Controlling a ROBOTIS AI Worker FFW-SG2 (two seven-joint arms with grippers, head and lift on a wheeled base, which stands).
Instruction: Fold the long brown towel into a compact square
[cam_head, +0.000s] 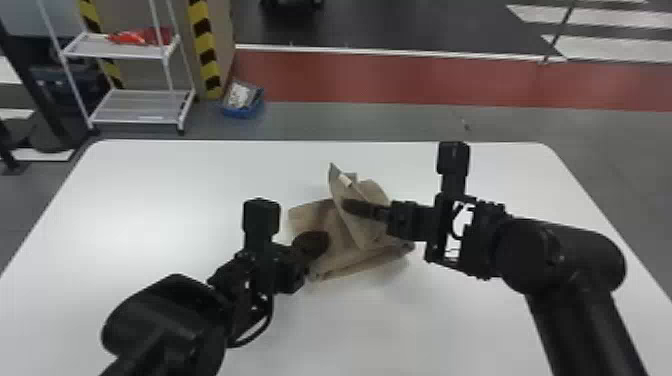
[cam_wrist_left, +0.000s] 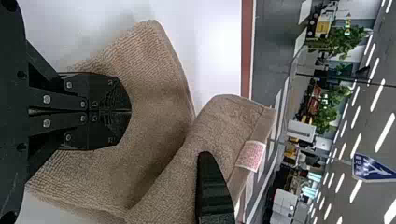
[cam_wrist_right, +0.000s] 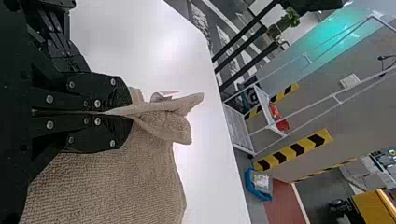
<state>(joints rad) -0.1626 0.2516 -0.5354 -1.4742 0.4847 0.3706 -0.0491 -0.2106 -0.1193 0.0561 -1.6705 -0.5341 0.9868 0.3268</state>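
Near the middle of the table, the brown towel (cam_head: 345, 240) lies bunched, its right part lifted into a peak with a pale tag. My right gripper (cam_head: 357, 207) holds that raised part from the right. In the right wrist view my right gripper (cam_wrist_right: 123, 113) is shut on a fold of the towel (cam_wrist_right: 116, 182). At the towel's left part is my left gripper (cam_head: 320, 242). The left wrist view has my left gripper (cam_wrist_left: 126, 111) with its fingers together on the left edge of the towel (cam_wrist_left: 154, 88), cloth pinched between them.
The white table (cam_head: 150, 200) spreads out around the towel. Past its far edge, on the floor, stand a white shelf rack (cam_head: 135, 105) at the left and a blue bin (cam_head: 242, 102).
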